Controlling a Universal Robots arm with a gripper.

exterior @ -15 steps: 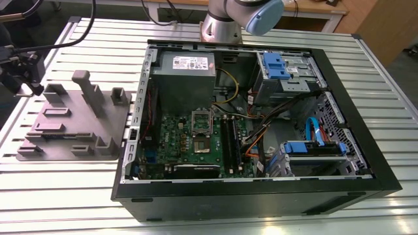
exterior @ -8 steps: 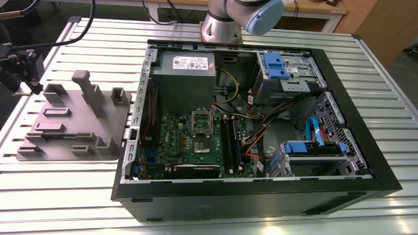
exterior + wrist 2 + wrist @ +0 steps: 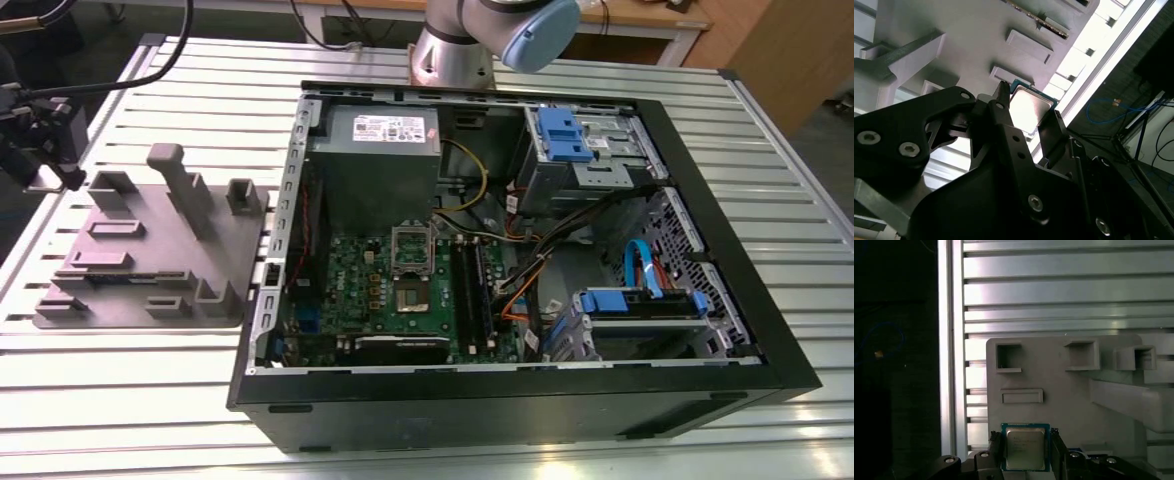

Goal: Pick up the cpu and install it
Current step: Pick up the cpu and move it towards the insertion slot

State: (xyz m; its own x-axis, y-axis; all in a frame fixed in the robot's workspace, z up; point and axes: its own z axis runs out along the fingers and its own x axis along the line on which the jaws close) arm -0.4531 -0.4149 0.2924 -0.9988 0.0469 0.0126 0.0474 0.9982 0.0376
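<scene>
The cpu [image 3: 1025, 449], a small square chip with a shiny metal top and a green rim, sits between my gripper's [image 3: 1025, 439] two black fingers [image 3: 995, 445], which press on its two opposite edges. The second wrist view shows the same grip: the cpu [image 3: 1026, 114] is clamped between the fingertips [image 3: 1001, 97] of my gripper [image 3: 1028, 104], above the grey parts fixture [image 3: 969, 35]. In the exterior view my gripper [image 3: 54, 165] hangs at the far left, beside the grey fixture [image 3: 147, 250]. The motherboard's socket [image 3: 411, 243] lies in the open computer case.
The open black computer case [image 3: 521, 400] lies on the slatted metal table [image 3: 160, 400], with a grey power supply [image 3: 380, 150], blue drive brackets [image 3: 561, 130] and loose cables [image 3: 527, 280] inside. The fixture has raised posts [image 3: 180, 185]. The table's edge rail [image 3: 951, 340] runs close by.
</scene>
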